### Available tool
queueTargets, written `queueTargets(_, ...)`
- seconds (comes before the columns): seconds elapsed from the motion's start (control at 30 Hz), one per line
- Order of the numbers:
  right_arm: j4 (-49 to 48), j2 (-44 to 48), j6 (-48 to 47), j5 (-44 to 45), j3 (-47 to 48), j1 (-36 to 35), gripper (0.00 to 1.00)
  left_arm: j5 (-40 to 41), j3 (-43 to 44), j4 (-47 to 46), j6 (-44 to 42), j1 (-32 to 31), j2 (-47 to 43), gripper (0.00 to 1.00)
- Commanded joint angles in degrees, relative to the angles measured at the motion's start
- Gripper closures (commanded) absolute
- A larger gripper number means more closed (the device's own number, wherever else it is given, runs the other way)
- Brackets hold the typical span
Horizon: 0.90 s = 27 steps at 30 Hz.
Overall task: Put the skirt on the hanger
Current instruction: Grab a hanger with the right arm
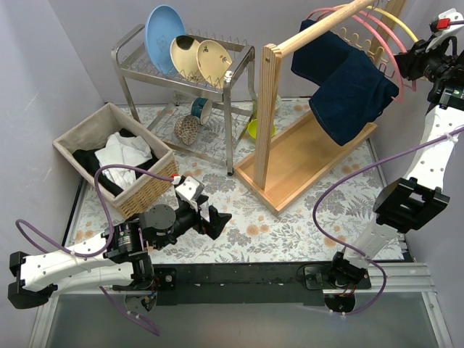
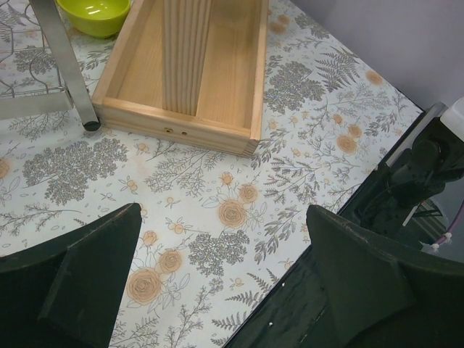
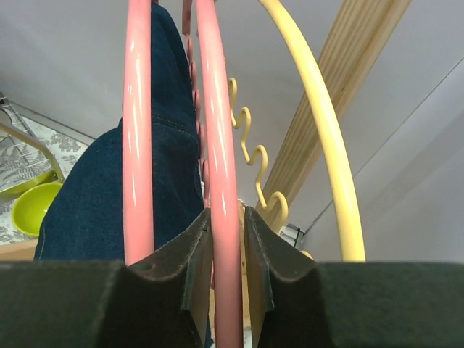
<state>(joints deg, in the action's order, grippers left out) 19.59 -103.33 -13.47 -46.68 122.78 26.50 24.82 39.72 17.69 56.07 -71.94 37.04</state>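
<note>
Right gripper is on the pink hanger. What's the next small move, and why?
Probably ease the pink hanger slightly toward the stand with the right gripper. Its fingers are shut on it and the skirt hangs right beside it. The left gripper is open and holds nothing.

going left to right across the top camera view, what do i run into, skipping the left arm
wicker basket → metal dish rack → wooden stand with the blue skirt below its rail → right gripper, shut on a pink hanger
</note>
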Motion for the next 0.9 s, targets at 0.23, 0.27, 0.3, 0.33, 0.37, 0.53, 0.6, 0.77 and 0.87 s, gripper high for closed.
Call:
queueTargets(0.23, -1.5, -0.4, 3.4, -4.3, 3.7, -0.7, 0.98, -0.1, -0.4, -0.5, -0.8, 0.1, -0.1, 0.02)
queueTargets(0.27, -2.2, -0.3, 3.8, -4.5, 3.6, -1.0, 0.99, -0.1, -0.3, -0.4, -0.9, 0.1, 0.0, 0.02)
queueTargets(0.3, -3.9, 0.0, 4.8, -4.8, 3.5, -1.1, 0.99, 0.0, -0.3, -0.4, -1.0, 0.1, 0.2, 0.02)
queueTargets(0.33, -4.8, 0.2, 5.6, -5.0, 3.4, -1.3, 0.99, 0.0, 0.0, -0.4, -0.9, 0.1, 0.6, 0.02)
queueTargets(0.37, -5.9, 0.3, 6.5, -5.1, 3.3, -1.4, 0.99, 0.0, 0.3, -0.2, -0.9, 0.1, 0.8, 0.02)
queueTargets(0.53, -10.8, -1.3, 11.5, -4.2, 5.3, -2.9, 0.99, 0.0, 1.1, -0.1, -1.1, 0.1, 1.7, 0.02)
queueTargets(0.6, -11.1, -2.4, 12.2, -3.4, 7.2, -3.6, 0.99, 0.0, 1.3, 0.1, -1.0, 0.1, 1.8, 0.02)
queueTargets(0.77, -10.1, -4.8, 11.4, -0.8, 8.3, -6.3, 0.99, 0.1, 1.7, 0.7, -0.5, 0.1, 1.7, 0.02)
queueTargets(0.87, -8.2, -5.7, 9.3, 0.0, 8.6, -7.1, 0.99, 0.2, 1.7, 0.9, -0.2, 0.1, 1.4, 0.02)
